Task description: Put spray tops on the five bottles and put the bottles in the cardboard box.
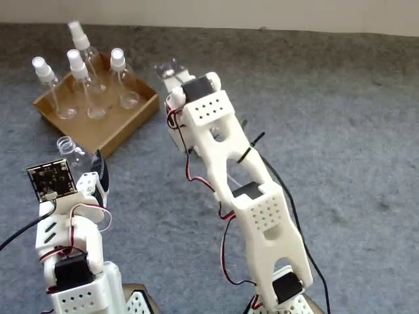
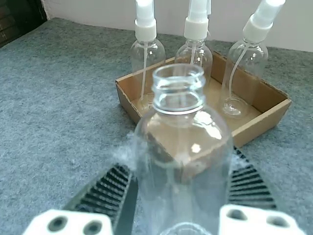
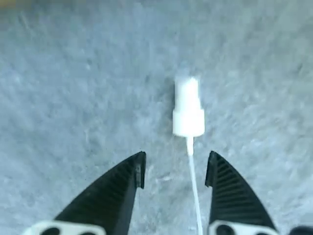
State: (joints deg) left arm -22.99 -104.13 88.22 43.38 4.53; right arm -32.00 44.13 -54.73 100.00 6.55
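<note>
left gripper point(image 2: 181, 169): clamps uncapped clear bottle point(image 2: 181, 142), upright, near cardboard box point(image 2: 257, 127) | right gripper point(image 3: 176, 159): gapes over spray top point(image 3: 188, 115) lying on grey carpet point(image 3: 73, 73), dip tube point(image 3: 194, 186) between fingers point(image 3: 112, 196) | high view: shows four capped bottles point(image 1: 88, 91) upright in box

Left gripper point(image 2: 181, 169) clasps a bottle point(image 2: 182, 132) while right gripper point(image 3: 176, 156) holds its fingers point(image 3: 117, 191) apart.
</note>
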